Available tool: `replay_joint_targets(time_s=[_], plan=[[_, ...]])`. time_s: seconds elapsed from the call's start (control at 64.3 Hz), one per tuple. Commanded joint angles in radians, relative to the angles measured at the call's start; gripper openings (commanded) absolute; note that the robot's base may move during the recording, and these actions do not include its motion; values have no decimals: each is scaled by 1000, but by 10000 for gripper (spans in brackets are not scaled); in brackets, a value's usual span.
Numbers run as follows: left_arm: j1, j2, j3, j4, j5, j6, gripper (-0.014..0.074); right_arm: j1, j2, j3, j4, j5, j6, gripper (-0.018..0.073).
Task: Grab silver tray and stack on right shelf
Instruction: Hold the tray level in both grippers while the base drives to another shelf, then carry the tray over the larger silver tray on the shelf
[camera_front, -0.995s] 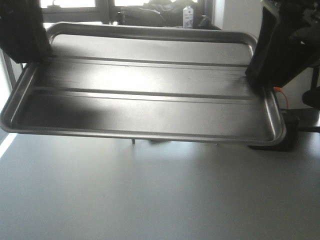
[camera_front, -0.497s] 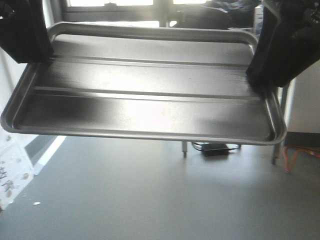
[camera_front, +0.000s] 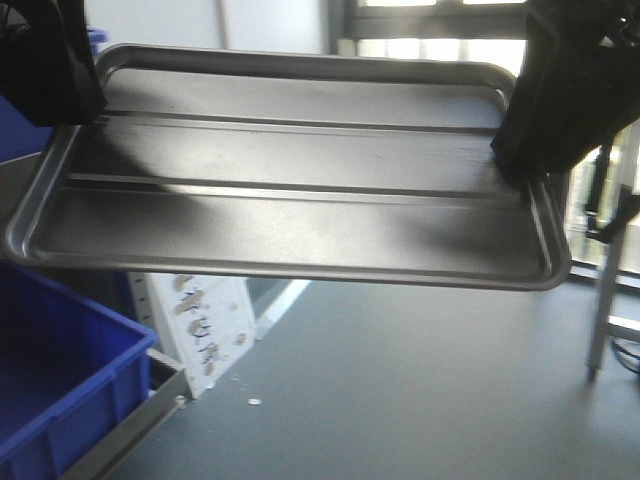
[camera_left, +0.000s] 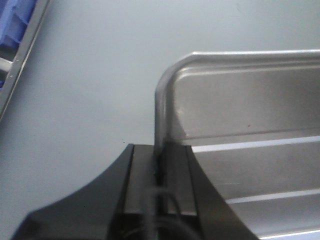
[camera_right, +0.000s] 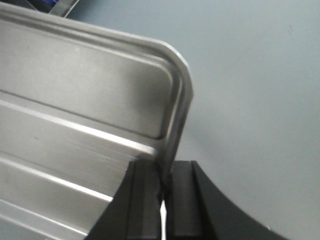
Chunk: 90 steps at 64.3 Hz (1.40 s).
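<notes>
Silver tray (camera_front: 300, 190) gripped between left end effector (camera_left: 161, 155) and right end effector (camera_right: 167, 172).

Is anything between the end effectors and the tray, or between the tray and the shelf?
No. The left end effector and right end effector each clamp the tray by its rim, nothing between. The shelf is only partly in view, so that path cannot be judged; a blue bin shows low on the left.

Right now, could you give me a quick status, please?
Left pincer and right pincer shut on silver tray rims. Tray held above floor. Blue bin lower left; shelf partly seen.
</notes>
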Motion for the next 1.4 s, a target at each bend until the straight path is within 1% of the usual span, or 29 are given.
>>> replay_joint_targets(time_s=[0.0, 1.383], plan=[[-9, -30, -33, 24, -29, -1, -101, 2, -26, -33, -10, -29, -27, 57], [-9, -30, -33, 24, -29, -1, -101, 2, -26, -33, -10, -29, -27, 57]])
